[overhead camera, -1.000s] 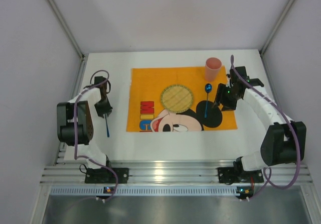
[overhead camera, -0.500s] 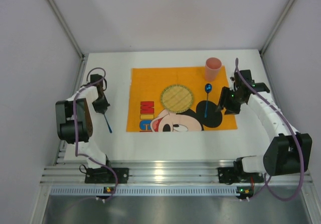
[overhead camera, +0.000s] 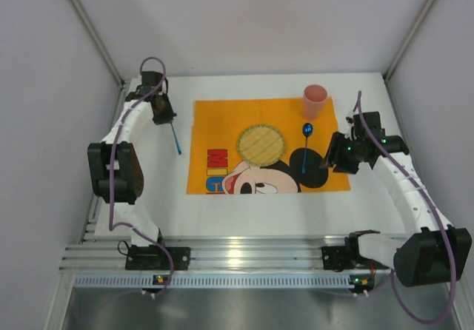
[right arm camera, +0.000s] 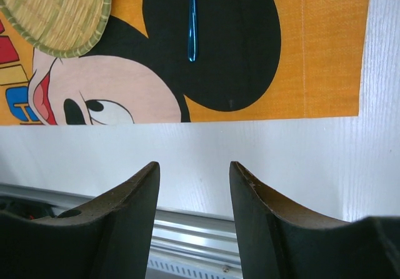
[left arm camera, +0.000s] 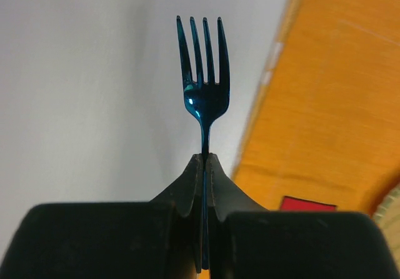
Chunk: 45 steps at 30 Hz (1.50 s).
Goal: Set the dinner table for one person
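The left gripper [left arm camera: 205,161] is clamping a blue fork [left arm camera: 204,91] by its handle (tines pointing away) over the white counter [overhead camera: 252,213], left of the orange placemat [overhead camera: 215,123]; the right gripper [right arm camera: 194,169] is hanging open.

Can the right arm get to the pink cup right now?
Probably yes. The right gripper is open and empty, and the cup stands upright nearby on the mat's far right corner, with nothing between them.
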Motion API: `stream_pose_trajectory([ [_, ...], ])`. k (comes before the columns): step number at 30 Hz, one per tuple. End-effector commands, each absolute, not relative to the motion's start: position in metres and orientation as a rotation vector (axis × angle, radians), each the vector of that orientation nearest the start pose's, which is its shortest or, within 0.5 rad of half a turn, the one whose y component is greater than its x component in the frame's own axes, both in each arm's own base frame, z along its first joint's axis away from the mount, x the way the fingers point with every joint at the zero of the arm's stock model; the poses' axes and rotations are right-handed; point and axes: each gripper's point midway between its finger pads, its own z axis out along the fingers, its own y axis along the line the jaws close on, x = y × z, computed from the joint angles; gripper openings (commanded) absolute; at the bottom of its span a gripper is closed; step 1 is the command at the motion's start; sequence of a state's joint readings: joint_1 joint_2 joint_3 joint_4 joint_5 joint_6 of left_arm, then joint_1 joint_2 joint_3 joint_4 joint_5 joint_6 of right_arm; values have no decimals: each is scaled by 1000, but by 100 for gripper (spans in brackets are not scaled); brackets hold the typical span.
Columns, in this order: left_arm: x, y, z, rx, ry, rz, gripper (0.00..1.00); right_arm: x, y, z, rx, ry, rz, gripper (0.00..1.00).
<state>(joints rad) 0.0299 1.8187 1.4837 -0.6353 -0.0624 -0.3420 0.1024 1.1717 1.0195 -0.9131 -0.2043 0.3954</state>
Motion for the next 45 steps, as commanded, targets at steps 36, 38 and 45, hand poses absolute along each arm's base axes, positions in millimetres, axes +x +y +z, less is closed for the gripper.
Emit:
stream_pose_trajectory([
  [36, 370, -138, 256, -189, 2186, -225, 99, 207, 50, 255, 316, 2042, 411, 100],
  [38, 351, -131, 264, -223, 2111, -239, 99, 202, 57, 221, 383, 2117, 460, 100],
  [45, 299, -120, 201, -329, 1840, -509, 99, 199, 93, 188, 334, 2165, 706, 100],
])
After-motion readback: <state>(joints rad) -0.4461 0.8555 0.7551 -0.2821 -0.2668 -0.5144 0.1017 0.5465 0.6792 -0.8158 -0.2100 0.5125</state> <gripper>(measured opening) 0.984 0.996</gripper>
